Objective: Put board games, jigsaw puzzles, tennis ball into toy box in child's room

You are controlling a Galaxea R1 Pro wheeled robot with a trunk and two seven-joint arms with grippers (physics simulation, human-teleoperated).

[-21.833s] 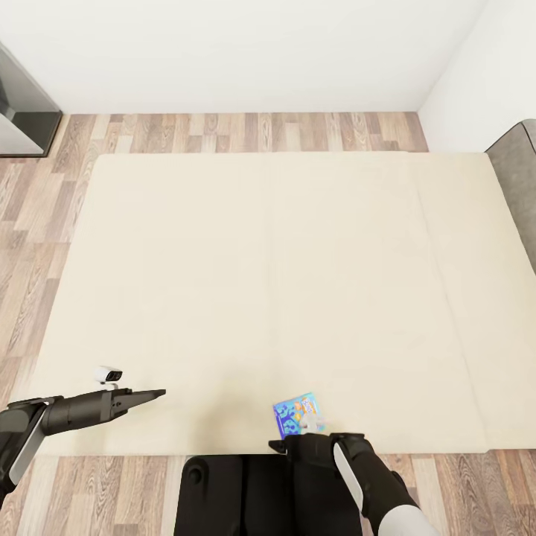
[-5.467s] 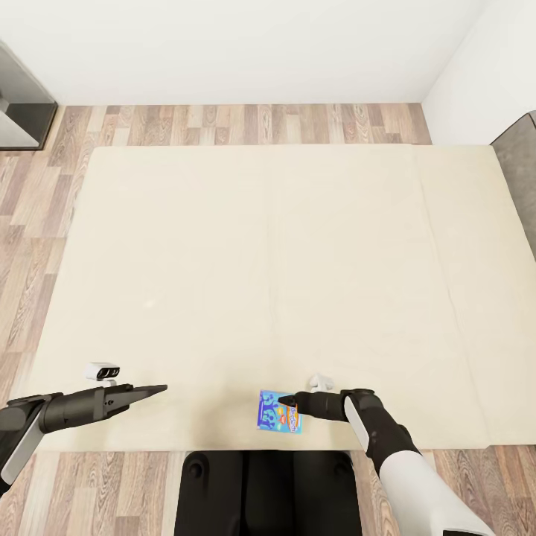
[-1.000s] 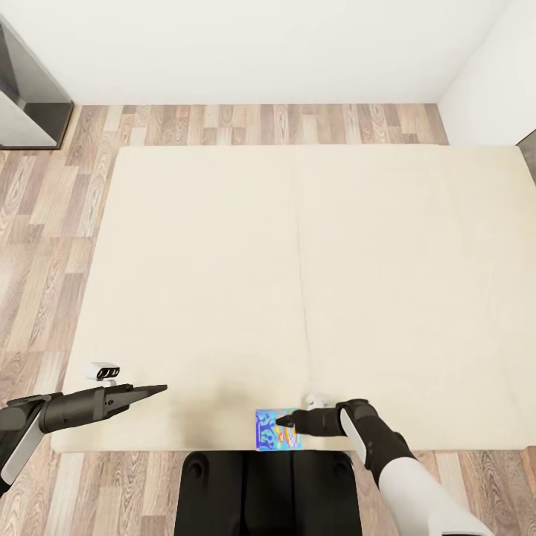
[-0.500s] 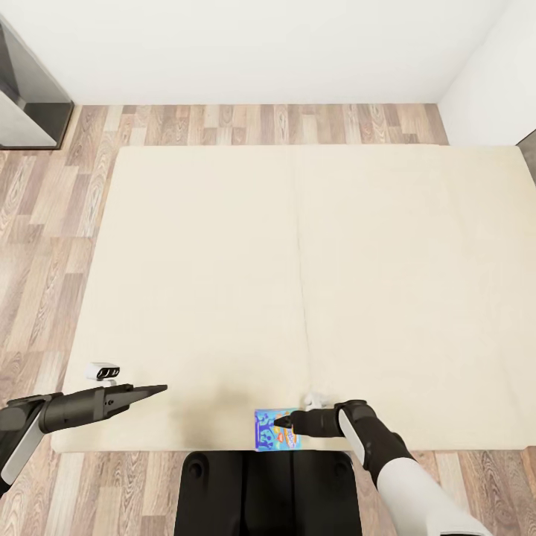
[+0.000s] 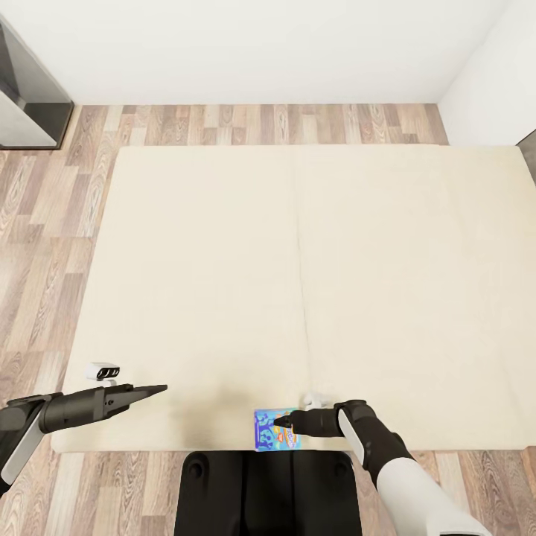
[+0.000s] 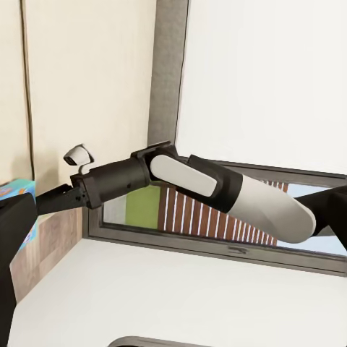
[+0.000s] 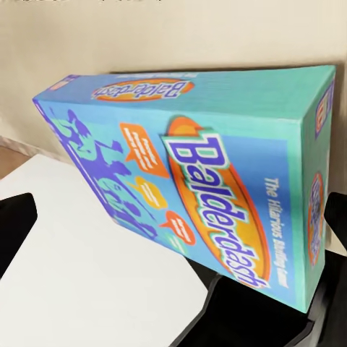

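A blue board game (image 5: 272,431) with orange marks lies flat at the near edge of the cream bed (image 5: 298,260), partly past the edge. My right gripper (image 5: 279,423) reaches leftward over it. Up close the box (image 7: 195,173) reads "Balderdash" and sits between the two dark fingers (image 7: 14,220), which stand apart and do not press on it. My left gripper (image 5: 159,389) hovers over the bed's near left part, holding nothing; its fingers (image 6: 13,224) stand wide apart. From there the right arm (image 6: 195,181) and a corner of the box (image 6: 11,194) show.
Light wood-plank floor (image 5: 45,246) surrounds the bed. A dark cabinet (image 5: 22,89) stands at the far left and a grey piece of furniture (image 5: 530,145) at the right edge. White walls (image 5: 260,45) close the back. My black base (image 5: 260,491) abuts the bed.
Over the last second my right gripper edged slightly left on the box, which barely shifted. Since much earlier the box slid left and toward the near edge; the view moved too.
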